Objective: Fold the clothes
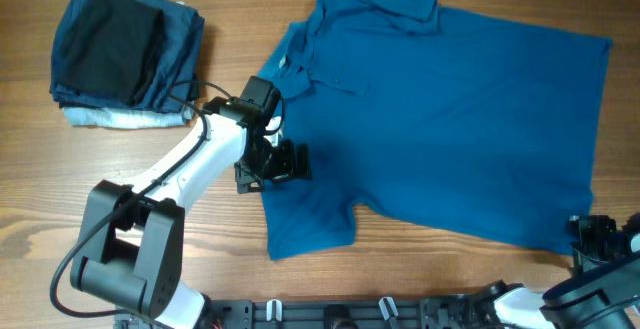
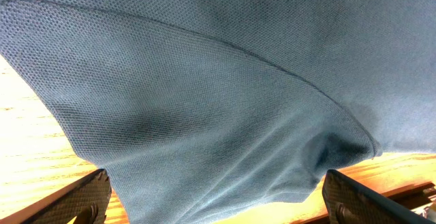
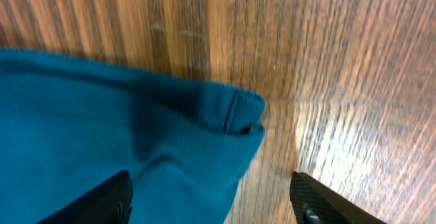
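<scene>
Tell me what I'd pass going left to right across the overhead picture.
Folded pile → left pincer, at the shirt's left edge → shirt → right pincer, at the shirt's lower right corner.

Wooden table (image 1: 40,159) under a spread blue shirt (image 1: 450,119) and a stack of folded garments (image 1: 120,54).

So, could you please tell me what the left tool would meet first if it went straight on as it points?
Most likely the blue polo shirt: its fabric around a curved seam fills the view straight ahead of the open left tool. How far off it lies is unclear.
</scene>
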{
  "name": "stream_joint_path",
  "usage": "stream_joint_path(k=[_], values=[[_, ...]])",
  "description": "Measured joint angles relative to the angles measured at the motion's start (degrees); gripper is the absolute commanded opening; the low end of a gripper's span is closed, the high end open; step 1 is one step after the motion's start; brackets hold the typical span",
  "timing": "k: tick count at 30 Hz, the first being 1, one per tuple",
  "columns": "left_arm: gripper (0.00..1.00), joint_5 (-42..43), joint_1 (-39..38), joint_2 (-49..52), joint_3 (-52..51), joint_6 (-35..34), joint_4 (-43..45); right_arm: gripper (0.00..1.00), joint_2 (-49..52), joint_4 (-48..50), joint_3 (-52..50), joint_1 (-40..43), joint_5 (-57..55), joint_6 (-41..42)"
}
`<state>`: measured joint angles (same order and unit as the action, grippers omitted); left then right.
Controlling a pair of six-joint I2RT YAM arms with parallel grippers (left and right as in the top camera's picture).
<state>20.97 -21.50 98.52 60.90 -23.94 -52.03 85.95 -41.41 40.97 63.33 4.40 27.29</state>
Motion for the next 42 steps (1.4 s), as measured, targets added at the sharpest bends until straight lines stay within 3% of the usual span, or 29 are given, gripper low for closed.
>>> stream_joint_path(k=[4,6,10,12,19,26,28,29,30,33,36,38,39,40,41,42], values=[[1.00,0.02,0.00,0.00,0.00,0.00,0.02,0.68,1.92,1.25,0.22,0.00,-0.61,0.59],[1.00,0.02,0.00,0.00,0.00,-0.02,0.00,0.56,2.49,1.22,0.55,0.00,-1.22,1.09],[1.00,0.15,0.00,0.00,0.00,0.00,-0.02,0.16,2.99,2.05,0.79,0.17,-2.32,1.38],[1.00,0.15,0.24,-0.20,0.15,0.00,-1.09,0.09,3.10,2.84,0.79,0.15,-1.84,1.36],[0.99,-4.94,1.42,-7.19,1.16,-2.27,-10.27,0.10,3.19,3.17,0.81,0.15,-0.98,1.20],[0.93,-6.45,-7.69,-7.26,-8.68,-9.73,-10.56,0.11,3.21,3.17,0.81,0.15,-0.98,1.20],[0.85,-6.56,-10.29,-7.26,-10.64,-12.22,-9.70,0.12,3.21,3.17,0.81,0.15,-0.96,1.20],[0.73,-6.56,-11.65,-7.26,-11.69,-13.31,-8.35,0.12,3.21,3.17,0.81,0.15,-0.83,1.18],[0.68,-6.54,-13.16,-7.28,-13.16,-15.23,-5.97,0.12,3.21,3.17,0.81,0.15,-0.74,1.20],[0.68,-6.56,-14.03,-7.28,-15.39,-18.36,-3.04,0.13,3.21,3.19,0.81,0.17,-0.59,1.20],[0.77,-6.54,-14.03,-7.32,-18.21,-22.21,-0.26,0.13,3.21,3.28,0.81,0.22,-0.37,1.18],[0.64,-5.88,-14.03,-7.82,-19.67,-24.22,1.49,0.11,3.21,3.28,0.81,0.26,-0.31,1.18],[0.49,-5.66,-14.03,-8.15,-20.04,-24.81,1.95,0.05,3.21,3.28,0.81,0.26,-0.28,1.18],[0.24,-5.01,-14.03,-8.44,-20.41,-25.29,3.08,0.04,3.21,3.26,0.81,0.26,-0.15,1.18],[0.06,-4.44,-14.03,-8.46,-20.48,-25.81,3.74,0.04,3.21,3.32,0.81,0.26,0.09,1.22],[0.04,-4.00,-14.03,-8.46,-20.46,-26.21,4.15,0.04,3.21,3.32,0.81,0.26,0.13,1.18]])
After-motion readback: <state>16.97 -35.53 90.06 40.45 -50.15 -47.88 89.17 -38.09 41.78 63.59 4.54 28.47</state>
